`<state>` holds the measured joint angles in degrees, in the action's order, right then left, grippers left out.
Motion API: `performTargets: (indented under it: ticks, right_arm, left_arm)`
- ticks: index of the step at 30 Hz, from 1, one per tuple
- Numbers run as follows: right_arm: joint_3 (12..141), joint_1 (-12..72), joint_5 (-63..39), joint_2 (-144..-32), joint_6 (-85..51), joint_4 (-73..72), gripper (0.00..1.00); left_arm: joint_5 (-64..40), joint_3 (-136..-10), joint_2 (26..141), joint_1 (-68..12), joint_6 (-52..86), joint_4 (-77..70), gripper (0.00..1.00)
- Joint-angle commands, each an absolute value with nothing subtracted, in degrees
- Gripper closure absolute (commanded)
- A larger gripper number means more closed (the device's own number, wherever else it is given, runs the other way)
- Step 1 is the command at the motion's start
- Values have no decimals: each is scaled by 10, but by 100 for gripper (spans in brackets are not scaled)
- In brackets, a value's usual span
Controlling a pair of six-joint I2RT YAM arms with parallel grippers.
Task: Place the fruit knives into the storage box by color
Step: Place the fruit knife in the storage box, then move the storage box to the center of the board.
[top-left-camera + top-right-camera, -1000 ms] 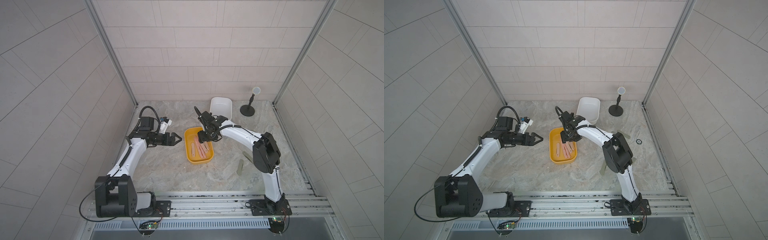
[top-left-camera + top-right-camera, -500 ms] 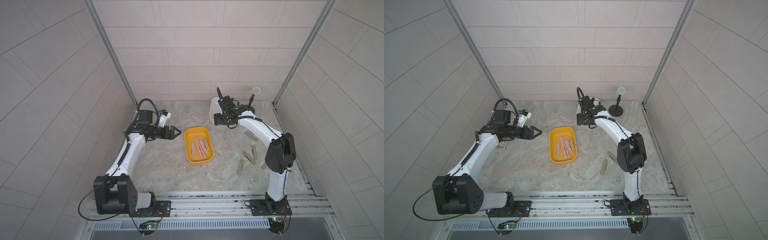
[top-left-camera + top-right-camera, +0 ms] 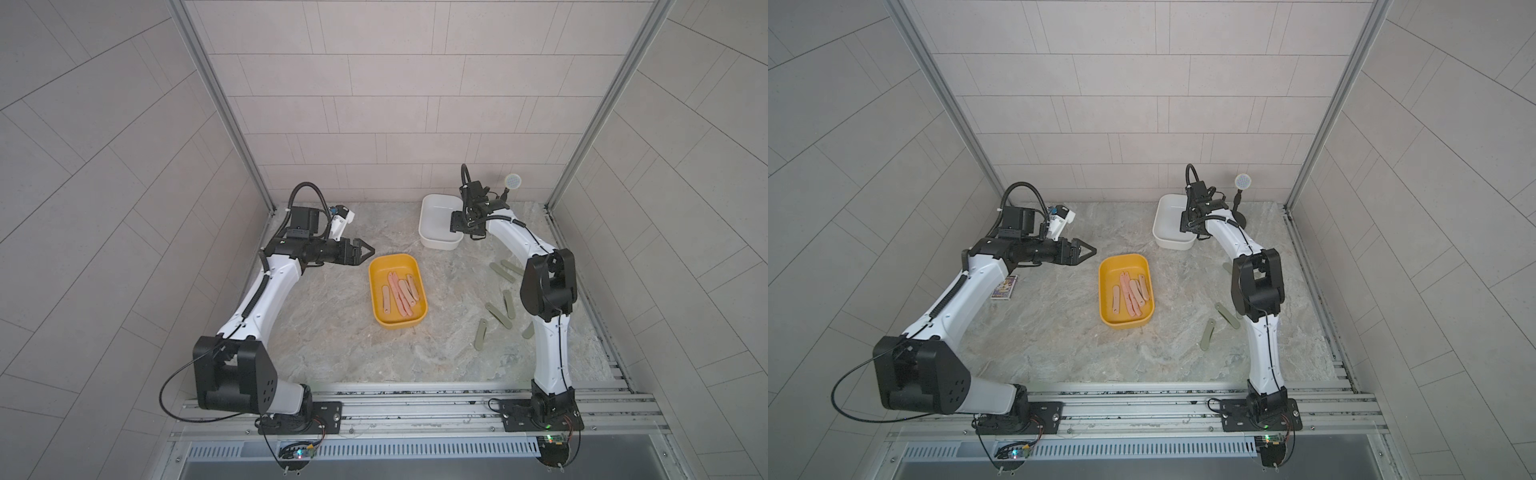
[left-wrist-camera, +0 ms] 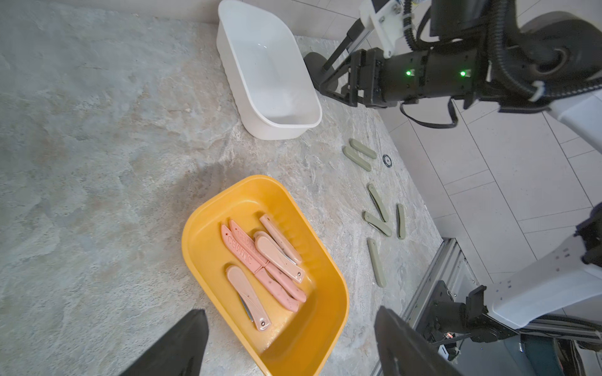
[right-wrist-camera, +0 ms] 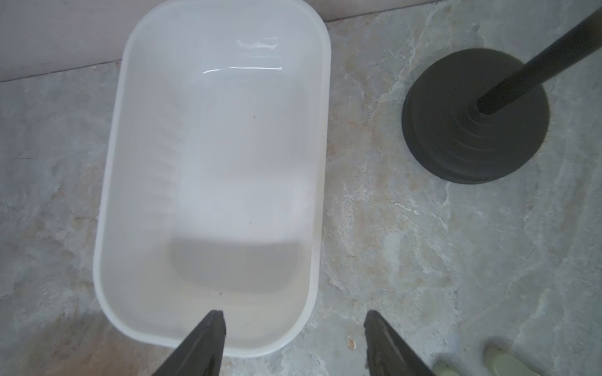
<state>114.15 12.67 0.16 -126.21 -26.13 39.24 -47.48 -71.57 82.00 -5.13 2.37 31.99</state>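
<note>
Several salmon-pink fruit knives (image 3: pixel 401 293) (image 4: pixel 260 257) lie in the yellow storage box (image 3: pixel 392 258) (image 4: pixel 195 221) at mid-table. Several grey-green fruit knives (image 3: pixel 498 311) (image 4: pixel 378 223) lie loose on the table at the right, partly hidden by my right arm. The white storage box (image 3: pixel 426 216) (image 5: pixel 110 195) at the back holds nothing. My left gripper (image 3: pixel 368 250) (image 4: pixel 290 341) hangs open and empty just left of the yellow box. My right gripper (image 3: pixel 456 221) (image 5: pixel 294 328) is open and empty above the white box's right near corner, one finger over its inside and one outside the rim.
A black stand with a round base (image 5: pixel 472 117) and a disc head (image 3: pixel 513 181) sits right behind my right gripper. A small printed card box (image 3: pixel 1005 286) lies under my left arm. A small ring (image 4: pixel 387 160) lies near the right wall.
My right gripper has swung from above the yellow box to the back right, over the white box's corner. My left gripper has moved a little to the back and right.
</note>
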Motion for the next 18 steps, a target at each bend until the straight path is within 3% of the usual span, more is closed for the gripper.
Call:
performTargets:
  ticks: [1,7,18]
  right_arm:
    - [1185,124,-10,-1288,-272,410,31]
    - [1242,113,-20,-1347,-283,420,38]
    - [1275,105,-18,-1391,-284,433,58]
  left_arm:
    - [-469,-695,814,-57,29,302,13]
    - [-465,-677,813,-60,30,287,13]
    - [-462,-674,821,-60,30,284,13]
